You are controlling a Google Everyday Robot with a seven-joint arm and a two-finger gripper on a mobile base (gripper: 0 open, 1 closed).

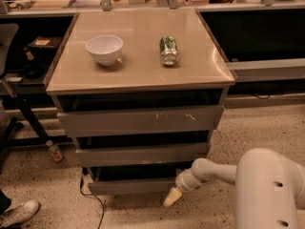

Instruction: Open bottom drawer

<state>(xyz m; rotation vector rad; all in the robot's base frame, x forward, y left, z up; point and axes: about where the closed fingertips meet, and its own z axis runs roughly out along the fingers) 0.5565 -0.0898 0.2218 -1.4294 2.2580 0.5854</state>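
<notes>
Three in all, counting drawers down the front of the bench [143,73]: top drawer [140,120], middle drawer [143,155], and bottom drawer [133,185] sitting lowest, just above the floor, showing a dark gap above its front panel. Counting one white bowl [104,48] standing upright and one green can [168,50] lying on its side, apart on the bench top. Seeing one end effector [172,197] hanging low, just beside the bottom drawer's lower right corner, pointing down and left. Not managing to tell how far open, but seeing it holding nothing.
</notes>
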